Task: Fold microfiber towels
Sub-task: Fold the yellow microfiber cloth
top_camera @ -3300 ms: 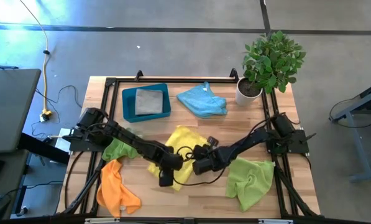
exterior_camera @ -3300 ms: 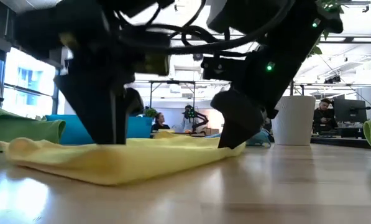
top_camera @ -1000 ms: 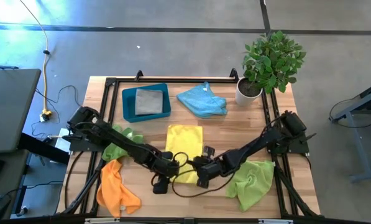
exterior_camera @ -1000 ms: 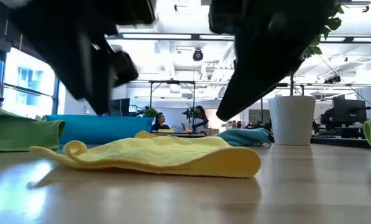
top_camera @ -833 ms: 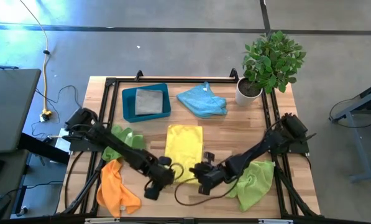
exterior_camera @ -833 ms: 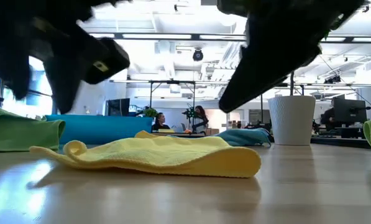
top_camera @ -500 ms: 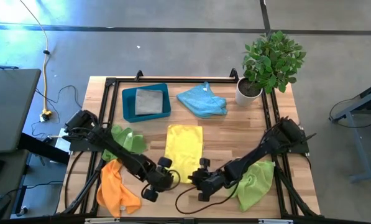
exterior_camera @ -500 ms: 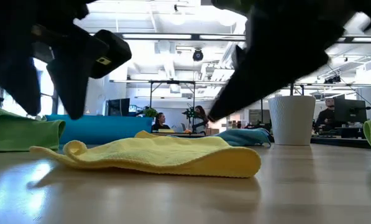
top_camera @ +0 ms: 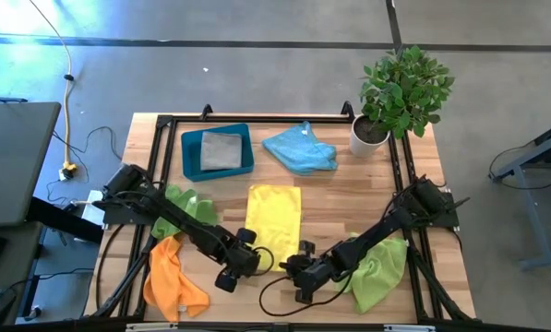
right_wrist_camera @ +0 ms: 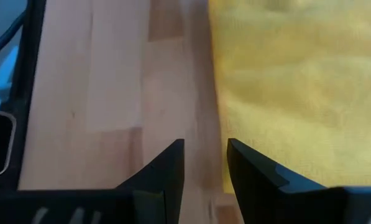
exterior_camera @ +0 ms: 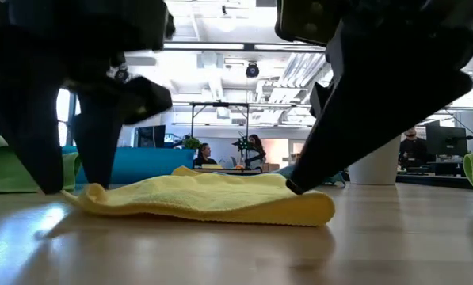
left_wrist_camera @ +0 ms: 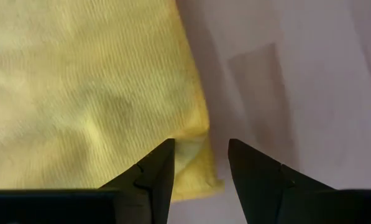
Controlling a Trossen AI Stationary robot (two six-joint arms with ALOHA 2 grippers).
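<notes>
The yellow microfiber towel [top_camera: 273, 221] lies folded into an upright rectangle at the table's middle. My left gripper [top_camera: 249, 261] is open, low over the towel's near-left corner [left_wrist_camera: 194, 152], which lies in the gap between its fingers. My right gripper [top_camera: 294, 268] is open at the near-right corner, with the towel's right edge [right_wrist_camera: 225, 134] by one finger. In the low view the left gripper [exterior_camera: 71, 186] and right gripper [exterior_camera: 295, 184] stand at the towel's two ends [exterior_camera: 204, 202]. My left gripper points steeply down over the towel's near-left corner [left_wrist_camera: 191, 149], one finger over the cloth and one over bare wood; I cannot tell whether they touch it. My right gripper slants down at the near-right corner [right_wrist_camera: 229, 168]; whether a fingertip touches the cloth, I cannot tell.
A teal tray [top_camera: 190, 152] with a grey towel [top_camera: 221, 150] sits far left, a light blue towel [top_camera: 301, 148] beside it. Lime green towels [top_camera: 375, 267] [top_camera: 178, 212] and an orange one [top_camera: 173, 284] lie to the sides. A potted plant [top_camera: 386, 101] stands far right.
The right gripper has moved toward the table's near edge, to the yellow towel's near-right corner; the left one has moved only a little and has also rolled about its own axis. The towel has been straightened into a neat rectangle.
</notes>
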